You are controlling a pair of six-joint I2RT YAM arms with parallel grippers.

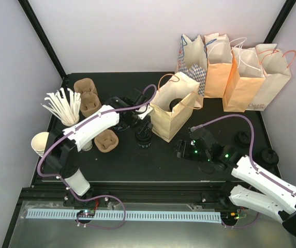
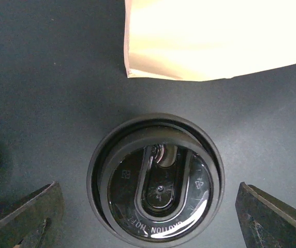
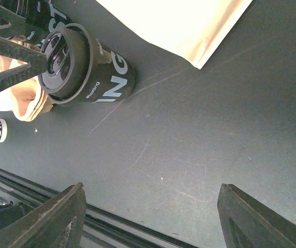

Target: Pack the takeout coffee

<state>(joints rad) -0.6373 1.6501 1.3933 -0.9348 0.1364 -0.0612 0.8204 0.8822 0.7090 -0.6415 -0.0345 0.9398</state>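
Observation:
A white cup with black lettering shows in the right wrist view. A black cup with pale lettering [image 1: 144, 139] stands upright on the table left of the open brown bag [image 1: 174, 111], with a round black lid [image 2: 158, 186] on it. It also shows in the right wrist view [image 3: 93, 67]. My left gripper [image 1: 143, 126] hangs straight above that lid, open, one finger on each side [image 2: 153, 219]. My right gripper [image 1: 180, 150] is open and empty over bare table [image 3: 148, 217], to the right of the cup. Something dark and round lies inside the bag; I cannot tell what.
A row of paper bags [image 1: 241, 72] stands at the back right. Wooden stirrers [image 1: 62, 106], pulp carriers [image 1: 86, 95] [image 1: 106, 140] and cream cups [image 1: 40, 143] are at the left. Black lids [image 1: 242, 138] lie at the right. A second black cup [image 3: 39, 10] stands behind the first.

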